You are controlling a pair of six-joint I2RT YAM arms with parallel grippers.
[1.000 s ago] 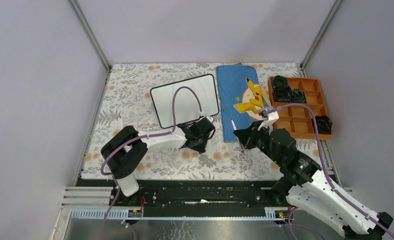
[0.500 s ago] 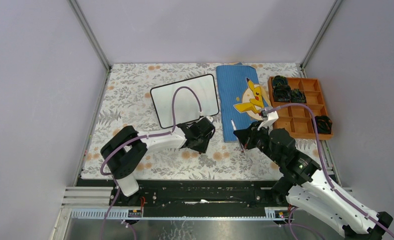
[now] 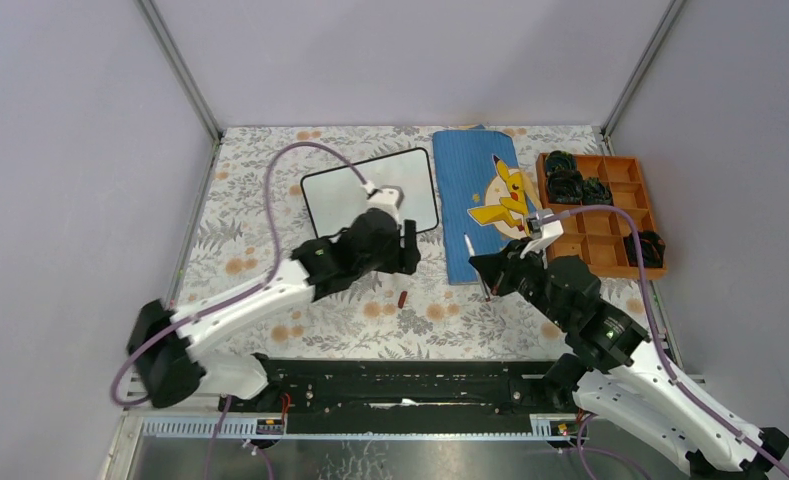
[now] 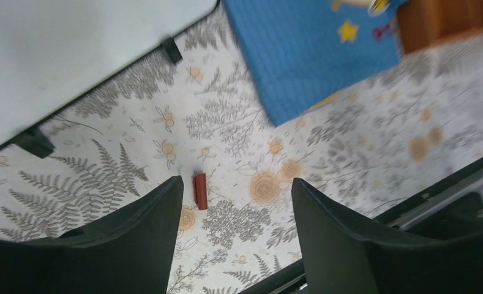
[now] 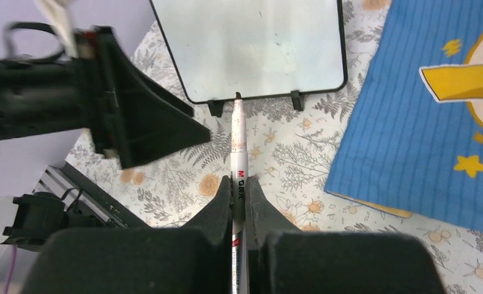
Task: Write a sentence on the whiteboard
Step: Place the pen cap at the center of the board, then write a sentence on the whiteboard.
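The whiteboard lies on the floral mat at centre back; its surface is blank and no sentence shows on it. It also shows in the left wrist view and the right wrist view. My left gripper is open and empty, raised above the mat just in front of the board's right corner. My right gripper is shut on a white marker, uncapped, its tip pointing at the board's near edge. A small red cap lies on the mat below the left gripper.
A blue cloth with a yellow cartoon figure lies right of the board. A wooden compartment tray with black items stands at the far right. Grey walls close in the mat on three sides.
My left arm has lifted off the mat and risen nearly straight up, its fingers still in front of the board. The red cap now lies in the open on the mat. The right arm has barely moved.
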